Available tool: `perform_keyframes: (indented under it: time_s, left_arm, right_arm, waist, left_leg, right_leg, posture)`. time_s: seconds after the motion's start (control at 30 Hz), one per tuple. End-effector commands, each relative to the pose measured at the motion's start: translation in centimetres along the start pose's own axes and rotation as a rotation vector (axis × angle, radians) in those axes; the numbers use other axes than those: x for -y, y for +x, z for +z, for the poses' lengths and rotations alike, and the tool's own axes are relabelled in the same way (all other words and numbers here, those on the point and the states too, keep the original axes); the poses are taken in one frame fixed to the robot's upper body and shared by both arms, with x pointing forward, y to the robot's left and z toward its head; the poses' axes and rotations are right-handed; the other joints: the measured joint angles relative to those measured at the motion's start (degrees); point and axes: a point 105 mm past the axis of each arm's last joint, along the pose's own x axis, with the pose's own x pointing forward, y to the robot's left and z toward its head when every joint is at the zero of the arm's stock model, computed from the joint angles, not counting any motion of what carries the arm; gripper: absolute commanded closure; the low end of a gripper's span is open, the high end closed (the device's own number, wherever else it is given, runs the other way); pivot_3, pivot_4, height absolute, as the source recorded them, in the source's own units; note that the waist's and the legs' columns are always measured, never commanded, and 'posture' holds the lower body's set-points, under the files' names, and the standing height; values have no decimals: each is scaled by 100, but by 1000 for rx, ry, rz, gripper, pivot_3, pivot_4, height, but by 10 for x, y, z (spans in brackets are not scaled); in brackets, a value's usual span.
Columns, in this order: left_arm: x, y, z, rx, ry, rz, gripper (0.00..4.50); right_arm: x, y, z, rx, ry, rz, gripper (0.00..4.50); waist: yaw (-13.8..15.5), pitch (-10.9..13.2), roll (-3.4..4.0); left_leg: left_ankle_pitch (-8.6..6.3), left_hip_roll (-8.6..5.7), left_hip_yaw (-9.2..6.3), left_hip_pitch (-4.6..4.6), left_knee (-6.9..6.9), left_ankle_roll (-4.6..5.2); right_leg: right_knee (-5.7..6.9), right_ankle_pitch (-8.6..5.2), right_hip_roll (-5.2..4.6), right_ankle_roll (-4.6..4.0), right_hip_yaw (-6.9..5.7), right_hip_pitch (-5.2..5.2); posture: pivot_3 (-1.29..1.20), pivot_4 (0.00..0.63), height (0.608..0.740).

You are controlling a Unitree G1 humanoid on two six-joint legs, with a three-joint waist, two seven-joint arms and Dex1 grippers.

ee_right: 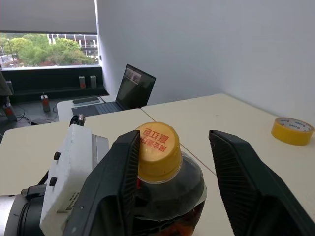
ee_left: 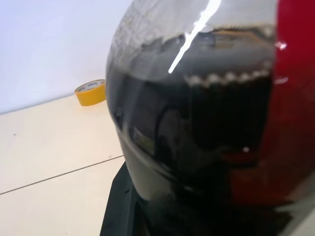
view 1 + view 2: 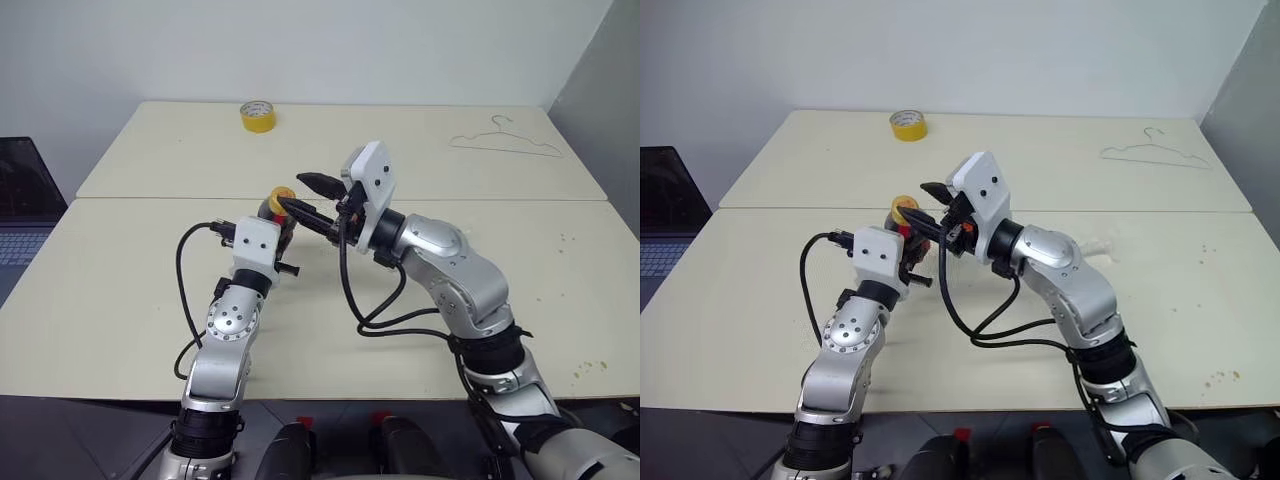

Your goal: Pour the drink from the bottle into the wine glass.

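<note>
Right gripper [image 1: 172, 172] with two black fingers parted around the yellow screw cap [image 1: 156, 150] of the small squat clear plastic bottle [image 1: 170, 196]: one finger [image 1: 118, 182] against the cap's side, the other [image 1: 246, 187] standing clear of it with a gap between, so no grip on the cap. Left gripper [image 3: 283, 232] closed on the ribbed round body of the same bottle, holding it upright above the table near the middle of the scene; gripper itself mostly hidden behind its white wrist housing [image 3: 255, 245]. Bottle filled with dark brown, almost black drink [image 2: 206, 128] to just below the shoulder, a line of small bubbles at the surface; red label [image 2: 295, 98] at one side of the body in the left wrist view. Cap seated on the neck, red printing on its top. Beyond the grippers, cream rectangular table [image 3: 120, 300] joined by a seam to a second table farther off. On the far table: yellow tape roll [image 3: 257, 116] at far centre-left, thin wire clothes hanger [image 3: 505, 140] lying flat at far right. At the left edge, an open dark laptop [image 3: 22, 200] on a separate surface.
</note>
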Motion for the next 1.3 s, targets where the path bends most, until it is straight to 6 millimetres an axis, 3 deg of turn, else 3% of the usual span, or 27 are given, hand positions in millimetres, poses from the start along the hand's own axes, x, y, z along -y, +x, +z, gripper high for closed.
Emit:
perform_keyframes:
  time_s: [0.03,0.37,0.87,1.03,1.3]
  left_arm:
    - [-5,2,28,116,22,20,3870]
    - [-4,2,27,109,22,11,3870]
    - [-1,1,26,107,23,-2,3870]
    - [-2,0,26,106,25,-9,3870]
    - [-3,-8,25,75,10,-141,3870]
  right_arm:
    - [-6,2,13,24,-43,36,2205]
    - [-19,4,11,15,-56,94,2205]
    - [-11,10,14,36,-82,26,2205]
    - [-9,10,16,50,-100,14,3277]
    - [-12,-2,13,39,-217,114,3275]
  waist:
    - [0,0,0]
    - [0,0,0]
    - [1,0,0]
    - [0,0,0]
    - [-2,0,0]
  left_leg:
    - [0,0,0,0,0,0]
    - [0,0,-1,0,0,0]
    - [1,0,-1,0,-1,-1]
    - [1,0,-1,0,-1,-1]
    - [1,0,-1,0,-1,-2]
  right_leg:
    - [0,0,0,0,0,0]
    - [0,0,0,0,-1,0]
    - [0,0,0,0,-1,0]
    - [0,0,0,0,-1,0]
    - [-2,0,0,0,-1,0]
  posture:
    - [0,150,740]
    - [0,150,740]
    - [0,150,740]
    - [0,150,740]
    - [0,150,740]
